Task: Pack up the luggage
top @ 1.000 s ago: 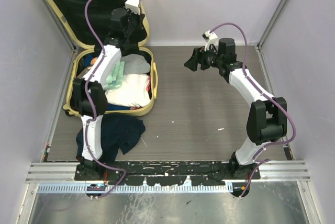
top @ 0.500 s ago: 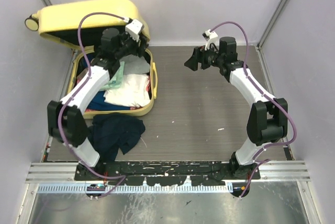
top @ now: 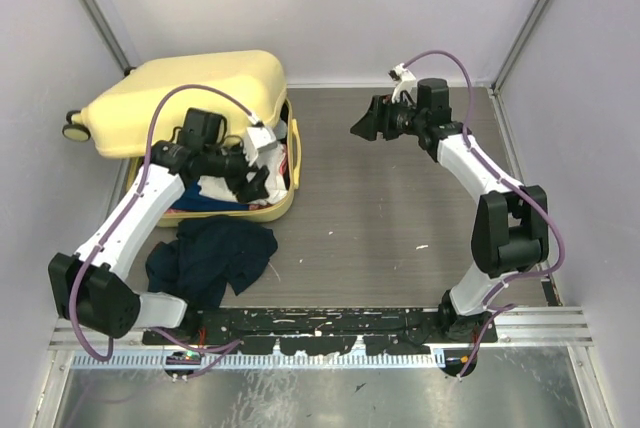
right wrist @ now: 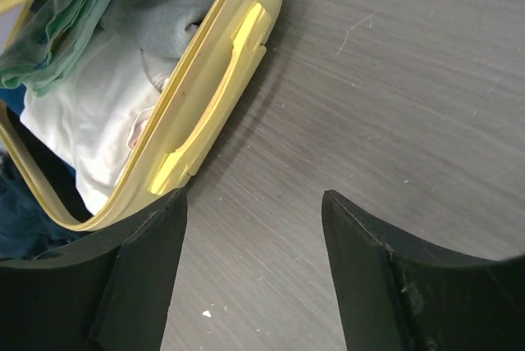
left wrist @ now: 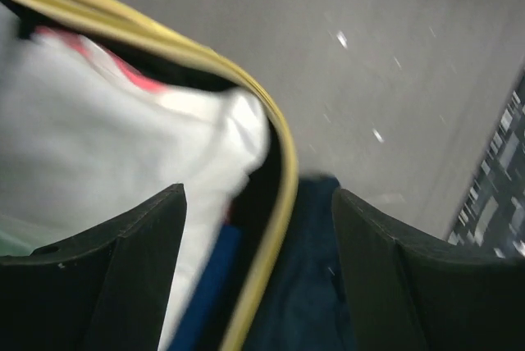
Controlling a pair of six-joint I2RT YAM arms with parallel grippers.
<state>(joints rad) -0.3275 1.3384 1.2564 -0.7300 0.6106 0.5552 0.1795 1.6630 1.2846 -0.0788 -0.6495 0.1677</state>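
The pale-yellow luggage (top: 180,98) lies at the table's back left. Its lid is lowered over the base but ajar, and white clothes (top: 222,191) show along the near side. My left gripper (top: 255,180) hovers open over the near right corner. In the left wrist view the yellow rim (left wrist: 279,179) runs between the fingers of the left gripper (left wrist: 258,193), which hold nothing. My right gripper (top: 362,126) hangs open over bare table to the right of the case. In its own view the right gripper (right wrist: 254,195) stands near the yellow handle (right wrist: 209,97).
A dark blue garment (top: 210,253) lies crumpled on the table just in front of the luggage, and it shows again as the dark blue garment (left wrist: 316,285) under my left gripper. Grey walls close in the table on the left, right and back.
The lid has swung down from upright to lie over the base. My left gripper has opened, let go of the lid and drawn back toward the near right corner. The right arm barely moved.
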